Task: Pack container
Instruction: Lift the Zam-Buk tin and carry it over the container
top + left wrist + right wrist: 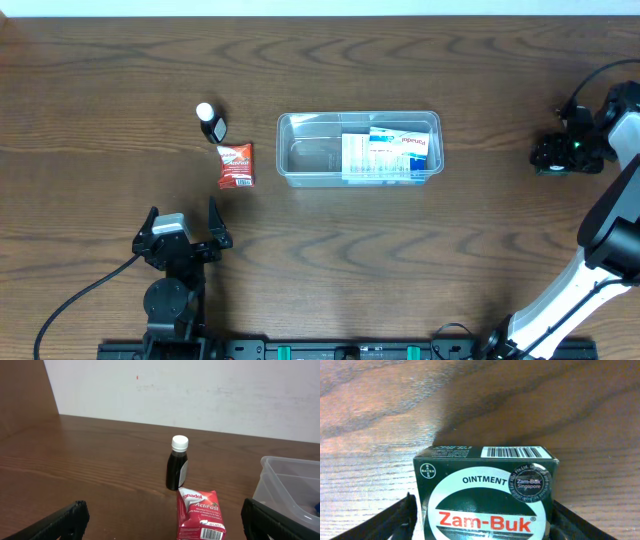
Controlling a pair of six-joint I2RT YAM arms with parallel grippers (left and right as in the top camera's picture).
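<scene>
Zam-Buk ointment box [485, 492], dark green with a white oval label and a barcode on its far face, fills the right wrist view and sits on the wooden tabletop [100, 80]. It lies well to the right of the container [300, 120], out by the tabletop's right edge. The right end effector [481, 515] straddles this box, one dark finger [400, 517] close against each side. Whether the fingers actually press on the cardboard cannot be told.

At the middle of the tabletop stands the container, a clear rectangular tub with rounded corners and no lid on it. A white-and-blue Panadol box [405, 145] lies flat in its right half. Its left half shows only the bare floor of the tub.

Just left of the container lies a red Panadol ActiFast packet [236, 165]. Beyond the packet, on its far side from the arms, a small dark bottle [211, 122] with a white cap stands upright, close to the packet.

Nearer the arm bases than the container and to its left, the left end effector [182, 212] is released, its fingers spread wide with nothing between them. It points toward the packet and bottle.
</scene>
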